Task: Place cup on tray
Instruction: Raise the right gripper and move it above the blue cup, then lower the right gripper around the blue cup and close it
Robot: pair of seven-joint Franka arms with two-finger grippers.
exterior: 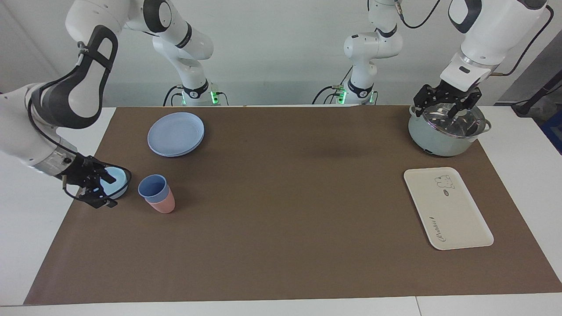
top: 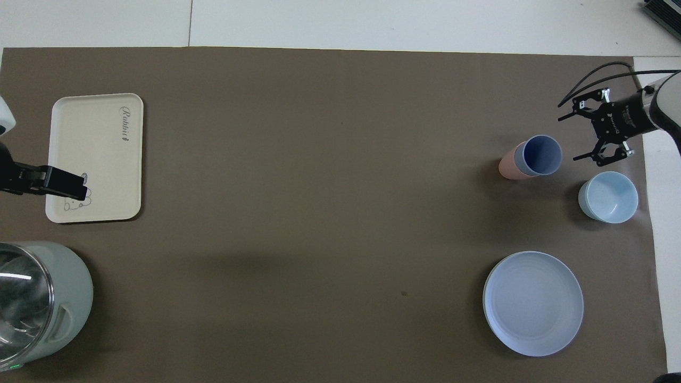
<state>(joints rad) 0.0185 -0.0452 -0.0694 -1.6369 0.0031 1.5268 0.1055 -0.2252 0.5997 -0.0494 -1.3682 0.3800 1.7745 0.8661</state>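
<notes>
The blue cup (exterior: 153, 186) (top: 541, 155) sits nested inside a pink cup (exterior: 163, 204) (top: 506, 168) toward the right arm's end of the table. My right gripper (exterior: 109, 192) (top: 568, 131) is open, low and tilted a little, with its fingers pointing mostly down near the cup. It is a short gap away and touches nothing. The cream tray (exterior: 448, 210) (top: 96, 149), with its bear drawing, lies bare at the left arm's end. My left gripper (exterior: 443, 108) waits open high over the tray.
A light-blue bowl (exterior: 119, 183) (top: 608, 197) stands beside the cups, partly covered by the right gripper in the facing view. A round blue plate (exterior: 175, 133) (top: 533, 303) lies nearer the robots. A pale green pot (exterior: 443, 136) (top: 37, 298) with a glass lid stands near the tray.
</notes>
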